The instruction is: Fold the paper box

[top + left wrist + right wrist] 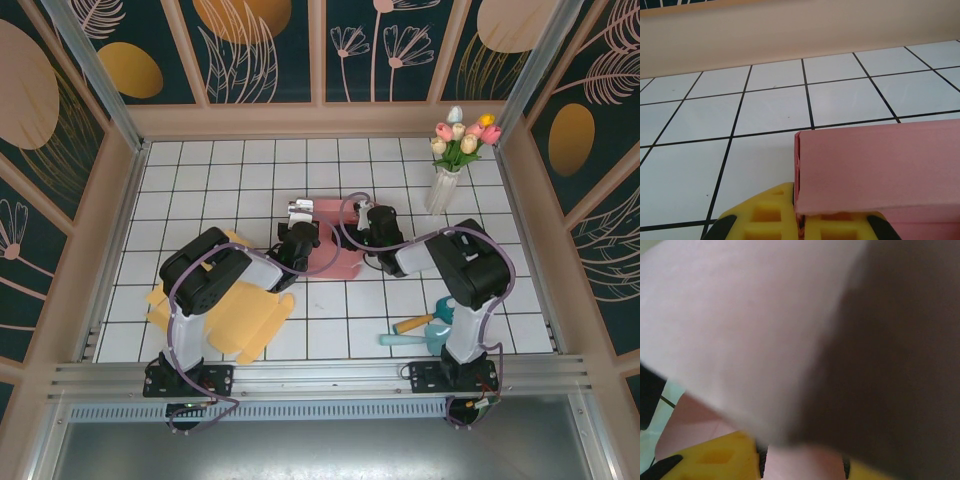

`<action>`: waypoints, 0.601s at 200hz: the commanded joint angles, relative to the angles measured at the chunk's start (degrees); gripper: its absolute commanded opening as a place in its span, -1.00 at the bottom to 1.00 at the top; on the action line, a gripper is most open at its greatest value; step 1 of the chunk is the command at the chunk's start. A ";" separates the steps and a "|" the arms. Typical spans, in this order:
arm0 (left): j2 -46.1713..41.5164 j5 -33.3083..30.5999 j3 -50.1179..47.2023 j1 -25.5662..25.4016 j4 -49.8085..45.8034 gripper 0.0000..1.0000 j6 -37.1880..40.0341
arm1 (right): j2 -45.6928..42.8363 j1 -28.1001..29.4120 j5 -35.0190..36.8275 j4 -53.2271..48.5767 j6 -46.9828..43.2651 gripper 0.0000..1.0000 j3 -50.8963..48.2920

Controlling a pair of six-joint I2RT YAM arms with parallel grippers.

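Observation:
The pink paper box point(338, 262) lies at the middle of the tiled table, partly folded, between both arms. My left gripper point(299, 222) is at its left end. In the left wrist view the yellow fingers point(765, 216) of the left gripper point(802, 219) are pressed together on the end edge of an upright pink wall point(875, 170). My right gripper point(372, 216) is at the box's right end. Blurred pink paper point(740, 330) lies very close to the right wrist camera and spans the gap of the right gripper point(802, 466) from pad to pad, beside a yellow finger point(715, 460).
A flat yellow paper sheet point(228, 312) lies under the left arm at the near left. A white vase of tulips point(444, 186) stands at the back right. A teal and orange tool point(424, 325) lies by the right arm's base. Low walls ring the table.

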 commanded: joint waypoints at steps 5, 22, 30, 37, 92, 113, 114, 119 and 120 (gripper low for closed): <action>1.80 0.65 0.17 -0.13 -3.49 -1.00 1.52 | -3.77 0.59 0.17 -3.60 -3.43 -0.08 0.18; 1.92 0.41 0.29 -0.18 -3.66 -1.00 1.43 | -7.13 0.76 2.02 -9.75 -7.71 -0.07 0.76; 1.85 0.43 0.24 -0.19 -3.75 -1.00 1.35 | -8.90 0.85 3.39 -13.18 -9.76 -0.07 1.17; 1.81 0.49 0.20 -0.20 -3.67 -1.00 1.34 | -10.58 0.94 4.56 -16.15 -11.34 -0.07 1.43; 1.97 0.34 0.54 -0.21 -4.46 -1.00 1.13 | -27.96 4.69 19.42 -38.14 -17.63 -0.03 4.97; 1.73 0.51 0.20 -0.18 -4.06 -1.00 1.26 | -31.00 4.51 31.58 -43.67 -18.80 0.00 9.60; 1.71 0.52 0.20 -0.19 -4.04 -1.00 1.26 | -31.12 4.48 32.09 -43.72 -18.96 0.00 9.75; 1.78 0.59 0.20 -0.19 -4.02 -1.00 1.26 | -31.65 4.11 34.58 -43.49 -19.99 0.01 10.35; 1.78 0.56 0.20 -0.15 -4.06 -1.00 1.26 | -31.76 4.02 35.17 -43.41 -20.26 0.02 10.43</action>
